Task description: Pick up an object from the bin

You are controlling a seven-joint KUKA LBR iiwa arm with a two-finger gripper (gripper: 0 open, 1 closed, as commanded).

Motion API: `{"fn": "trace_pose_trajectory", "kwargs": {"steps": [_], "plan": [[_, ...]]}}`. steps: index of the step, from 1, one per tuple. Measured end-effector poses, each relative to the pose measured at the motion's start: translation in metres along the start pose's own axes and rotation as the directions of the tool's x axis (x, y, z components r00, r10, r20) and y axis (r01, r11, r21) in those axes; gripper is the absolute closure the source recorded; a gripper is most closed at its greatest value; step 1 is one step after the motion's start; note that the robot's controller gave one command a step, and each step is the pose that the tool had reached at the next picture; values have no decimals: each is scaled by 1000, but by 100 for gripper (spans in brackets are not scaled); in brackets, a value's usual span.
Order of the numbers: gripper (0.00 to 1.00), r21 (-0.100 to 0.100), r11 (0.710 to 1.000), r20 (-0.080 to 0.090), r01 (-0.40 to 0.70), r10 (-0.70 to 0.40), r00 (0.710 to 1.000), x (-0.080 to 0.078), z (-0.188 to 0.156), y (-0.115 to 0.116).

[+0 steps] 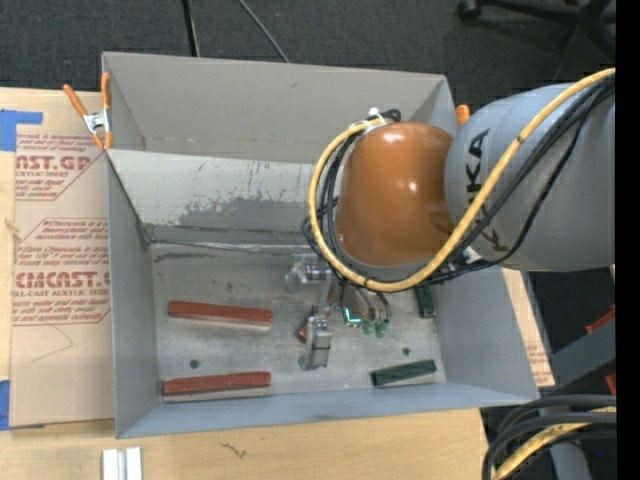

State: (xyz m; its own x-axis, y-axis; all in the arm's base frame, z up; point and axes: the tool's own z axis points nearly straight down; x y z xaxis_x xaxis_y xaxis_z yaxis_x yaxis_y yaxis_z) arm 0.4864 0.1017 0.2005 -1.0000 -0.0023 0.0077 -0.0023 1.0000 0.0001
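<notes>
The gripper point(318, 348) is sitting low over the floor centre of the grey metal bin point(130, 268), jaw state indiscernible, with a small red piece point(302, 333) lying just beside it; centre on that piece before closing.

The bin point(270, 118) is grey sheet metal with a dull, matt finish; its back wall in the upper middle of the frame is scuffed and streaked, and the floor looks rough and speckled. Two reddish-brown bars, one at the left of the floor point(220, 314) and one along the lower edge point(216, 383), look matt, perhaps wood or plastic. The dark green bar point(404, 373) at lower right has a slight sheen. The orange cover point(395, 193) is smooth and glossy, the yellow cable point(325, 168) smooth-sheathed, the arm point(540, 168) a smooth pale-grey shell, and the gripper point(318, 343) bare silvery metal.
</notes>
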Motion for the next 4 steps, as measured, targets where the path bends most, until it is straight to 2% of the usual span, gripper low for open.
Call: {"fn": "trace_pose_trajectory", "kwargs": {"steps": [1, 2, 3, 4], "plan": [[0, 2, 952, 5, 307, -307, 952, -49, 133, 3], [0, 1, 946, 14, 323, -323, 946, -85, 130, 40], [100, 1, 947, 12, 320, -320, 947, -84, 129, 38], [100, 5, 940, 17, 341, -342, 940, -97, 40, 18]]}}
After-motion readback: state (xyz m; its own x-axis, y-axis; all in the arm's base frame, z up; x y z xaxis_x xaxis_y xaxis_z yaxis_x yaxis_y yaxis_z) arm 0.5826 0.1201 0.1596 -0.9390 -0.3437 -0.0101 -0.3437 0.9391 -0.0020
